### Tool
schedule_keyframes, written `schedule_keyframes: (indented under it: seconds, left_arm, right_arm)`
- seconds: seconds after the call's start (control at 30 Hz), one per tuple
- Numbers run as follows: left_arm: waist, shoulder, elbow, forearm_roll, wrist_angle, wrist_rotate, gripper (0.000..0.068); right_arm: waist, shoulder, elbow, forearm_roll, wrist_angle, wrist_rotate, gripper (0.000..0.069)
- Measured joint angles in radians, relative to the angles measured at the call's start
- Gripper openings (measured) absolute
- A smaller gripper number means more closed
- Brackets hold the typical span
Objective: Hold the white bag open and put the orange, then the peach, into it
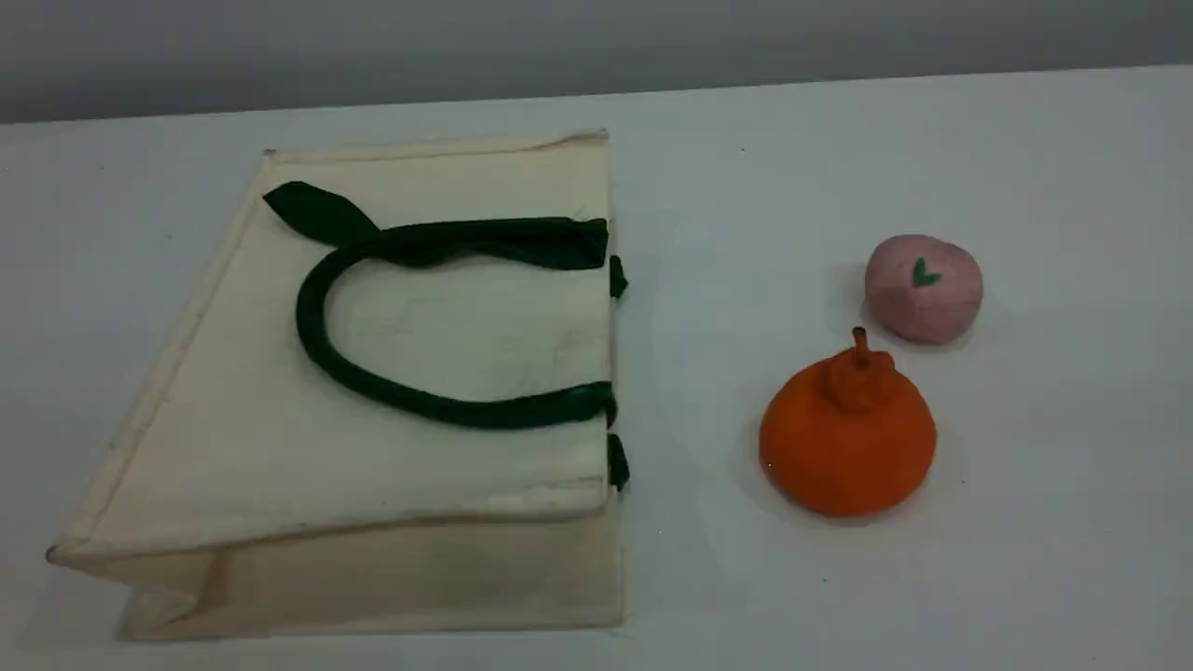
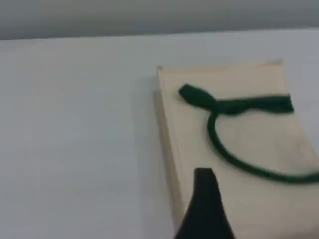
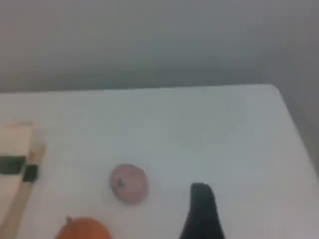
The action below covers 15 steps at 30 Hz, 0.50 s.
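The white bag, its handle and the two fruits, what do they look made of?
The white bag looks like cream canvas: matte, with folded seams. Its handle seems dark green rope or rolled fabric, lying limp. The orange and the peach look like matte foam or clay, dull and lumpy; which is unclear.

Looks like a robot lab or test bench. Bare white tabletop (image 1: 932,168) with a blank grey wall (image 1: 559,47) behind it. What's on it reads as staged props: a matte toy orange (image 1: 846,443), a toy peach (image 1: 923,289) and a plain white bag (image 1: 280,466) lying flat. The left wrist view has the left claw's dark fingertip (image 2: 203,199) at its bottom edge, so the camera rides on the arm.
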Motion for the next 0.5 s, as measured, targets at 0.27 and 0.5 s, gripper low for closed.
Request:
schedule_keyframes:
  seconds: [0.27,0.5]
  left_arm:
    - [0.000,0.382,-0.085,-0.003,-0.128,-0.062,0.0486]
    - [0.000,0.719,-0.119,-0.004,-0.261,-0.119,0.0486]
  right_arm:
    - [0.000,0.307,-0.008,0.027,-0.227,-0.001,0.0475]
    - [0.000,0.570,-0.008,0.070,-0.345,-0.002,0.0475]
